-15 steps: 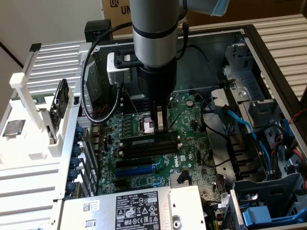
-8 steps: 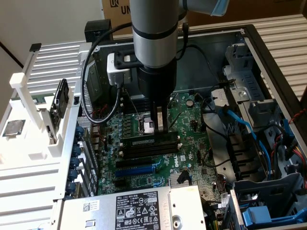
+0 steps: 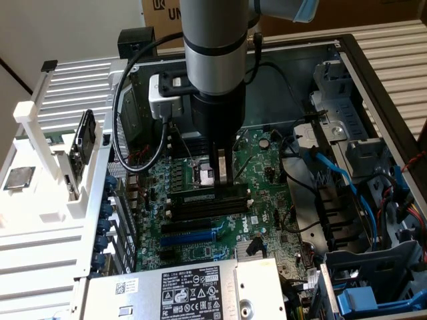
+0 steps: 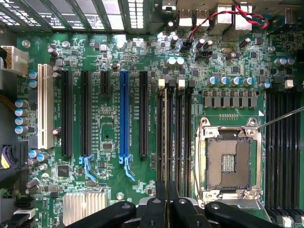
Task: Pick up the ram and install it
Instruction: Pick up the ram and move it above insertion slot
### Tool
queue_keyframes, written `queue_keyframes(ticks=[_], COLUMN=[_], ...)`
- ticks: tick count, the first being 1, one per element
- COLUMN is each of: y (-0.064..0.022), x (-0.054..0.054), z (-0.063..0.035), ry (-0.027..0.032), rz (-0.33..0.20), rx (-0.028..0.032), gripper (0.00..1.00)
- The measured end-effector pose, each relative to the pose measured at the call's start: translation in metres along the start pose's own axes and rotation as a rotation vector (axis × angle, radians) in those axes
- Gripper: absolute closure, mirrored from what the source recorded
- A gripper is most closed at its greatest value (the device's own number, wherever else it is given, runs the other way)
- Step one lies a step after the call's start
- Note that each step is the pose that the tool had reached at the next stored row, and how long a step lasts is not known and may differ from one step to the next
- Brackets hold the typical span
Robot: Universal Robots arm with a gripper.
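The ram (image 3: 200, 198) is a long dark stick with a pale label. It stands on edge in a memory slot on the side away from the CPU socket (image 3: 203, 175) on the green motherboard (image 3: 200, 253). My gripper (image 3: 225, 183) comes straight down onto its top edge near the middle. In the wrist view the ram (image 4: 166, 137) shows edge-on as a thin line among the black slots. My gripper (image 4: 166, 190) is shut on it, the two black fingers (image 4: 160, 202) pressed close on either side.
Bare black slots with white end clips (image 4: 181, 84) lie beside the ram, and the empty CPU socket (image 4: 228, 161) is close by. A blue slot (image 4: 124, 114), a finned heatsink (image 4: 83, 206), the power supply (image 3: 180, 293) and blue cables (image 3: 333, 167) crowd the case. A white fixture (image 3: 40, 153) stands outside it.
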State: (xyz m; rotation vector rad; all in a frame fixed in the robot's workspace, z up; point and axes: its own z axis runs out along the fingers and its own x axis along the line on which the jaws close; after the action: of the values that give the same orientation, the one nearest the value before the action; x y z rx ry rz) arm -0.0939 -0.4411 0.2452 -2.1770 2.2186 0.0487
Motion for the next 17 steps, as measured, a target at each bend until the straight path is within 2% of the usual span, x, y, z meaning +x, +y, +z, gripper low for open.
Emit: queue_keyframes(ticks=[7, 13, 17], y=[0.0015, 0.0041, 0.0042], x=[0.0003, 0.0005, 0.0006], z=[0.0023, 0.005, 0.0056], ry=[0.0, 0.0, 0.0001], rz=[0.0, 0.0, 0.0], rx=[0.0013, 0.007, 0.0079], gripper=[0.88, 0.88, 0.88])
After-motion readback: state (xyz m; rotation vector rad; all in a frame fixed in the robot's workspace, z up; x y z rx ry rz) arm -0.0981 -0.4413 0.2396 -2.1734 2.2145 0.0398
